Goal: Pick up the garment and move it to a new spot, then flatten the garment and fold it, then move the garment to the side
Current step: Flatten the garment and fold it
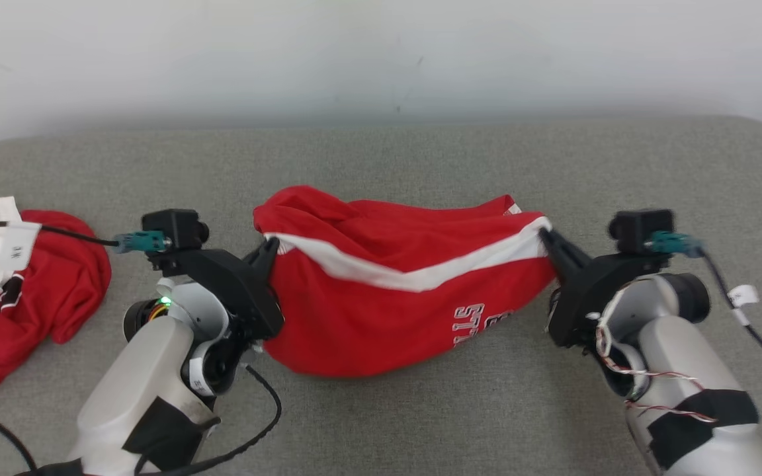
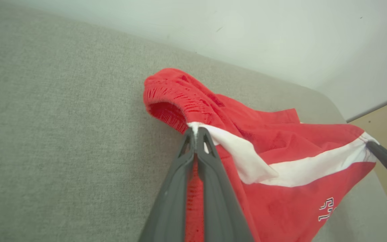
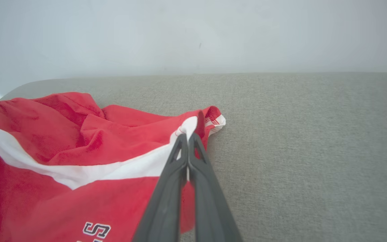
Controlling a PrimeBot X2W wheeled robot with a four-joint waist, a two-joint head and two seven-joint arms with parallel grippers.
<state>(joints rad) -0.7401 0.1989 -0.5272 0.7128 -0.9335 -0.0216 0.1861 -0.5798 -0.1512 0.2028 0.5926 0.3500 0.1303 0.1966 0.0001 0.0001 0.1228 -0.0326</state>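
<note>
The left gripper point(image 1: 268, 250) is closed tight on the left end of the white stripe point(image 1: 421, 276) of the red garment point(image 1: 381, 311), and the right gripper point(image 1: 546, 234) pinches the right end. The garment sags between them on the grey cushion point(image 1: 421, 165). A second red cloth point(image 1: 37, 291) lies well apart, at the left

- I'm looking at a grey woven-fabric padded surface point(image 1: 421, 165) with rounded far corners.
- On its middle rests a bunched red garment with a white stripe point(image 1: 381, 311) and white lettering.
- At 9 o'clock lies a crumpled red-and-white garment point(image 1: 30, 297), near the edge.
</note>
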